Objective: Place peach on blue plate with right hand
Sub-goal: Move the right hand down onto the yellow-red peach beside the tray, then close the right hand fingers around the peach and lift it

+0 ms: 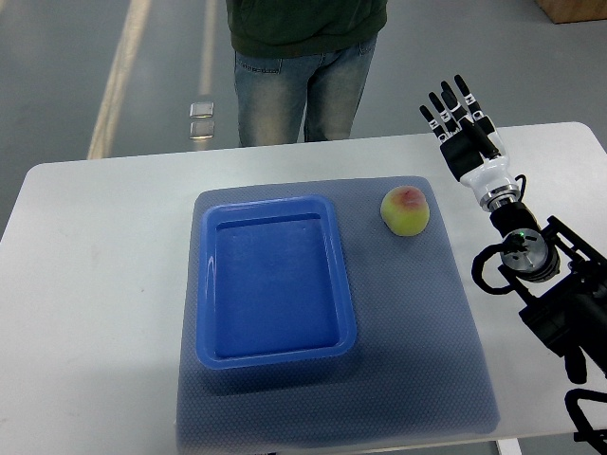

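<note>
A yellow-green peach with a red blush lies on the grey mat, just right of the blue plate's far right corner. The blue plate is a rectangular tray on the left part of the mat, with nothing in it. My right hand is over the table's far right part, up and to the right of the peach and apart from it. Its fingers are stretched out and hold nothing. My left arm does not show.
A grey mat covers the middle of the white table. A person in jeans stands at the table's far edge, behind the plate. My right arm's black wrist and forearm lie along the table's right side.
</note>
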Available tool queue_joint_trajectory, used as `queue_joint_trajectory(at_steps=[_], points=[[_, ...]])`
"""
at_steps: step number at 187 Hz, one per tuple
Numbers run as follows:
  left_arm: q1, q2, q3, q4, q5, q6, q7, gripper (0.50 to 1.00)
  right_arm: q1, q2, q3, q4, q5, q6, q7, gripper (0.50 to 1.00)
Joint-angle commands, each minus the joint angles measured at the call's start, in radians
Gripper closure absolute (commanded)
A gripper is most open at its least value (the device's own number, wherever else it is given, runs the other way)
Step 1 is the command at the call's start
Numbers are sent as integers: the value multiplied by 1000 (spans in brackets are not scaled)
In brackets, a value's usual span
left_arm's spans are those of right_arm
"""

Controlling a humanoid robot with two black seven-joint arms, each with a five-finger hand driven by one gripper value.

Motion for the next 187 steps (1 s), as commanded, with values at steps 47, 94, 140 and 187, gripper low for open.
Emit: queue_joint_trajectory(at_steps=[47,94,140,187], points=[[-3,0,-1,-11,0,35,-5,500,65,-89,-113,0,-143,14,-11,562],[-3,0,0,-18,2,29,-2,500,362,-273,-671,25,-1098,-54,-37,562],[-5,0,0,-31,0,28,-2,500,377,-257,-814,-9,-1211,-161,-80,566],[-3,0,0,-32,0,28,-2,500,382,-261,-909,-37,-1209,-216,-91,579]])
